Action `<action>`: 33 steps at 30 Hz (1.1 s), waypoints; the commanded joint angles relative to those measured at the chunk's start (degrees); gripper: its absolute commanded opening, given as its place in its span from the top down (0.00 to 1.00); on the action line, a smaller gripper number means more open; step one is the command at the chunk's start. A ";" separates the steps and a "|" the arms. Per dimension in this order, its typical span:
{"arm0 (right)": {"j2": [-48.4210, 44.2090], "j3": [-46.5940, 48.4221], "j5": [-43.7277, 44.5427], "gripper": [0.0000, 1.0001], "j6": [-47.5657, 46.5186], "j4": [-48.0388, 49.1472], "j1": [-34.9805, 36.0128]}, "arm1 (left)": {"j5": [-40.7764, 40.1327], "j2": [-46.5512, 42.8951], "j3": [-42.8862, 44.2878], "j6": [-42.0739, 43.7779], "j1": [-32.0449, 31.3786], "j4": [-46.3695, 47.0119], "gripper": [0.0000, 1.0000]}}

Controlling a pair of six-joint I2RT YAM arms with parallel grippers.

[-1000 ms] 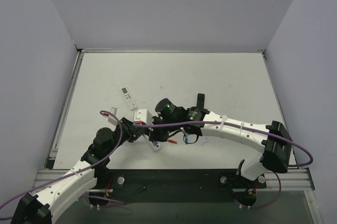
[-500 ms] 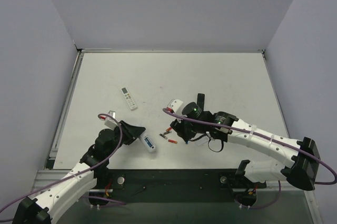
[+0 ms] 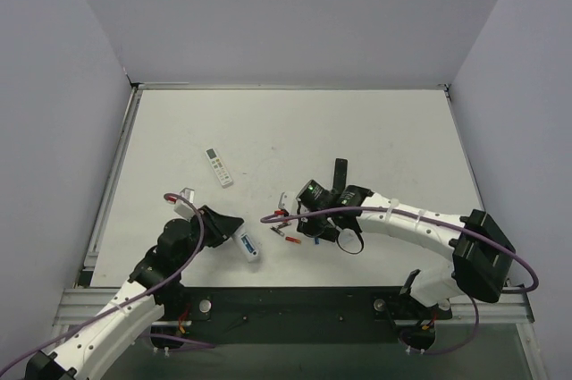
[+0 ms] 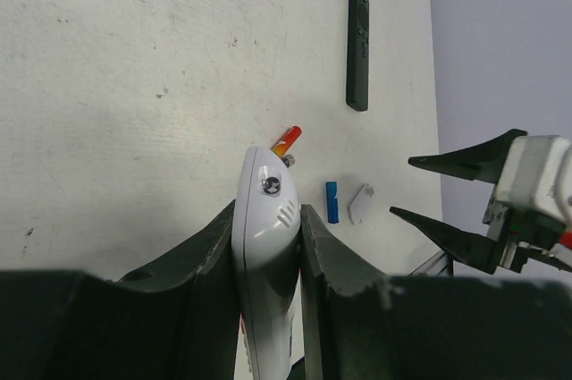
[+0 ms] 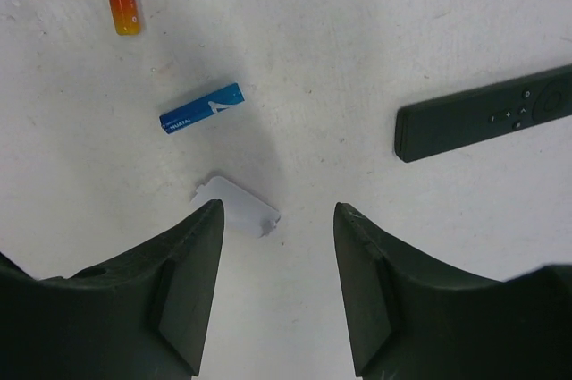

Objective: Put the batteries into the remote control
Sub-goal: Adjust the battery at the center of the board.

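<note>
The white tabletop [image 3: 357, 130] carries everything. The left arm [image 3: 116, 304] lies low from the near edge, forearm stretched forward. Its pincer [image 4: 266, 219] is clamped on both long sides of the remote control [image 4: 265, 188], which points outward over the tabletop. The right arm [image 3: 420, 223] bends in from the opposite side with its wrist tipped downward. Its pincer [image 5: 279, 210] hangs beyond the remote control's tip, fingers partly open and gripping nothing. A slim black remote [image 4: 357, 49] lies well past the remote control. A white battery cover [image 5: 237, 206] lies off the remote control's tip, one blue battery [image 5: 201, 108] just beside it. A red cell [image 4: 286, 139] lies right at that tip.
</note>
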 commanded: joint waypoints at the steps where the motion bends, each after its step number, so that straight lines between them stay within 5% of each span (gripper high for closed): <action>1: 2.69 0.79 -2.79 0.52 -9.52 -0.85 0.02 | -0.60 -2.24 4.99 2.35 0.19 -3.83 1.00; 14: 12.63 2.81 -4.64 0.51 -13.13 1.08 0.90 | -8.51 -14.80 10.97 4.90 0.28 -22.81 1.00; 33: 20.36 6.59 -12.02 0.53 -10.68 2.84 0.55 | -8.33 -16.21 10.80 4.46 0.28 -24.14 1.00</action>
